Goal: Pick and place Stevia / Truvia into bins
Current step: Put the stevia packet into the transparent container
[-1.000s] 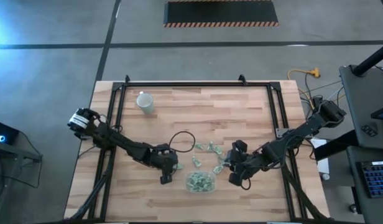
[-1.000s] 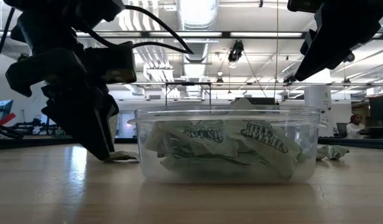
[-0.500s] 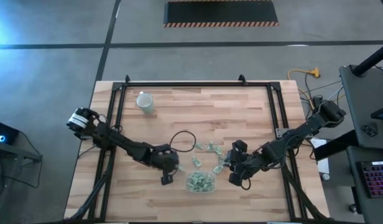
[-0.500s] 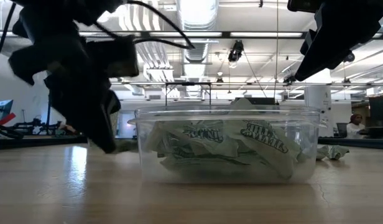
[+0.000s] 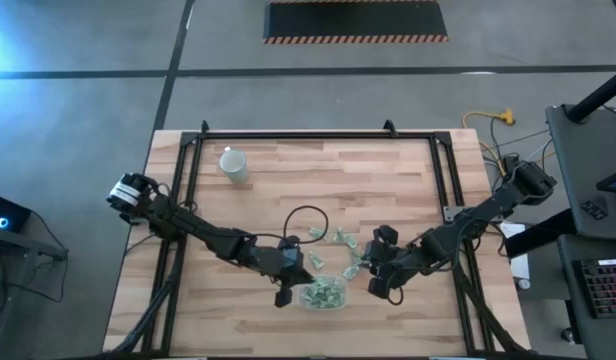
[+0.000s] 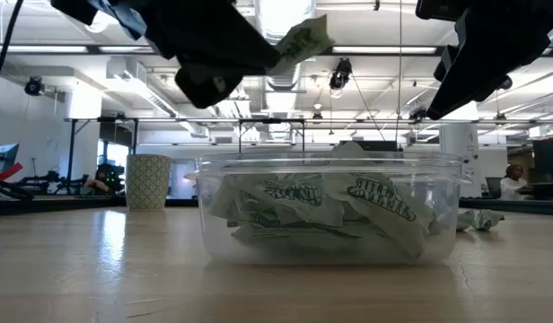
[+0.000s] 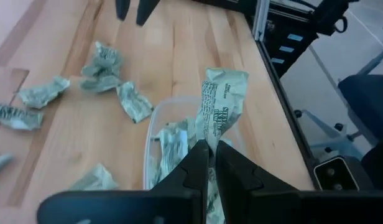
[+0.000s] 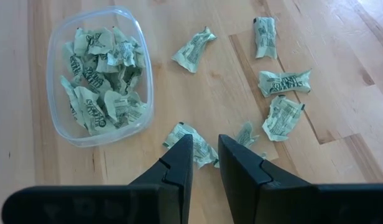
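Observation:
The clear bin (image 5: pixel 323 293) (image 6: pixel 330 211) holds several crumpled pale green Stevia sachets (image 8: pixel 98 74). My left gripper (image 5: pixel 285 294) (image 7: pixel 211 149) hangs raised at the bin's left rim (image 7: pixel 155 134), shut on one sachet (image 7: pixel 221 102) (image 6: pixel 299 40). Several loose sachets (image 8: pixel 283 81) (image 5: pixel 338 238) lie flat on the wood beyond and to the right of the bin. My right gripper (image 5: pixel 373 288) (image 8: pixel 206 152) hovers right of the bin, above a loose sachet (image 8: pixel 191 138). Its fingers stand a little apart with nothing between them. My left gripper pinches the sachet by one end (image 7: pixel 210 142) between its two fingers. The fingers come from the table's left. The rest of the sachet sticks out past the fingertips, crumpled and lifted clear above the bin's left side.
A white patterned cup (image 5: pixel 233 163) (image 6: pixel 148 181) stands at the table's far left. A black frame (image 5: pixel 308 135) runs around the table's sides. Bare wood lies in front of the bin and across the far half of the table.
My left gripper has risen from the table just left of the bin and gone toward the table's right, up to the bin's left rim. The sachet that lay on the wood there is now lifted clear in its fingers.

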